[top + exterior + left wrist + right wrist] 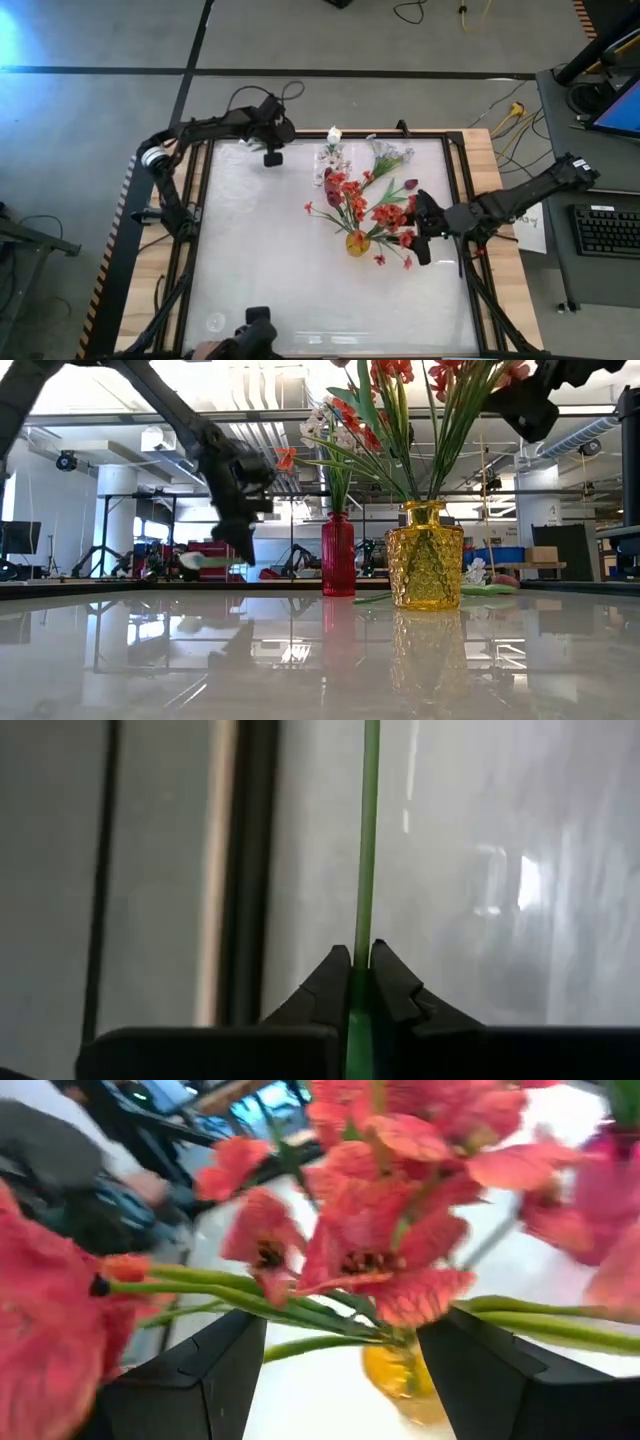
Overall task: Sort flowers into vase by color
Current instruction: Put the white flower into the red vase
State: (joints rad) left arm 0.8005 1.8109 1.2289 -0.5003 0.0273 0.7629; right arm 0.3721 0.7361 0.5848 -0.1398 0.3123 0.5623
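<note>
My left gripper [272, 152] is over the table's far left part, shut on a green-stemmed flower [205, 561] with a pale blossom end. A yellow vase [357, 243] mid-table holds red-orange flowers [375, 205]. A red vase [338, 555] behind it holds white flowers [333, 150]. White sprays [388, 155] and a dark red tulip [410, 185] lie on the table at the far side. My right gripper [420, 235] stands open beside the red-orange blossoms [370, 1250], above the yellow vase's right side. My left gripper pinches the flower's thin green stem [366, 920] between its two fingertips [335, 982]. The fingers slant down from above. The stem runs on past the fingertips, and the flower hangs about level below the gripper, clear of the table.
The table's dark frame rails [195, 230] run along its left and right sides. A dark object sits at the near edge. A keyboard [608, 230] lies off the table to the right. The glossy tabletop [270, 250] between the vases and the left rail is bare.
</note>
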